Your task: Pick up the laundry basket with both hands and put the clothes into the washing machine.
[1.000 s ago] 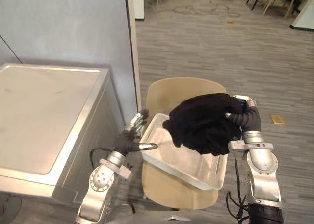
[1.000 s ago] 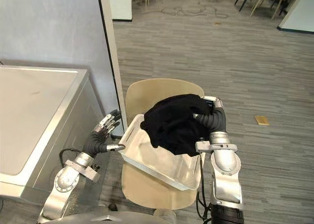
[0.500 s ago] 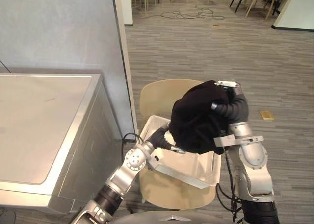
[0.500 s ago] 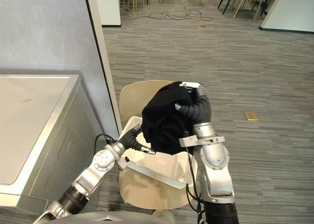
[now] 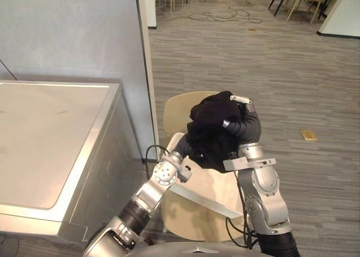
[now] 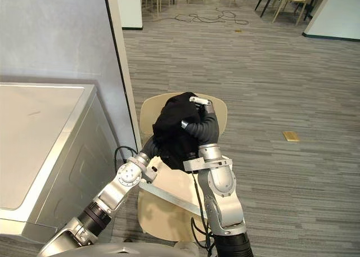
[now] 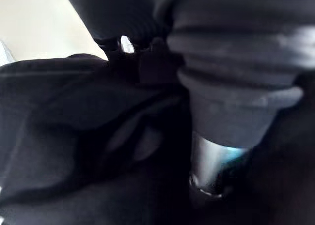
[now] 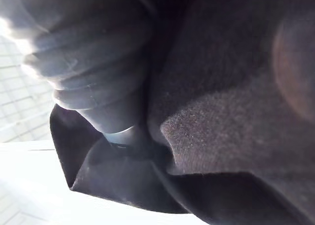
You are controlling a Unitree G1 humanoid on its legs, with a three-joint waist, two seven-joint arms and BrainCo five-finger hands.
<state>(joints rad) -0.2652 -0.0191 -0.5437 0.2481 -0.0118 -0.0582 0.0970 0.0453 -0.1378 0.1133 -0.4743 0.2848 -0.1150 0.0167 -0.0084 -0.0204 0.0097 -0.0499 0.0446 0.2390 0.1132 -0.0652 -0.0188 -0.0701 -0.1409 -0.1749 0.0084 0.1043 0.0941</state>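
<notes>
You are looking down at a grey striped carpet floor (image 5: 292, 71), with a blue-grey wall (image 5: 67, 32) on the robot's left. The pale top of the washing machine (image 5: 50, 139) stands against that wall with its lid down. Just beside the machine is a tan chair (image 5: 175, 108), and the white laundry basket (image 5: 208, 184) is resting on its seat.

The black clothes (image 5: 211, 133) are bunched into one bundle above the basket, in front of the chair back and well apart from the machine top. Your right hand (image 5: 239, 103) lies on the top of the bundle, pressed into the cloth, and it is clamped on it. Your left hand (image 5: 181, 146) goes in under the bundle at the basket's near-left edge. It is buried in dark cloth, so you cannot tell its state.
</notes>
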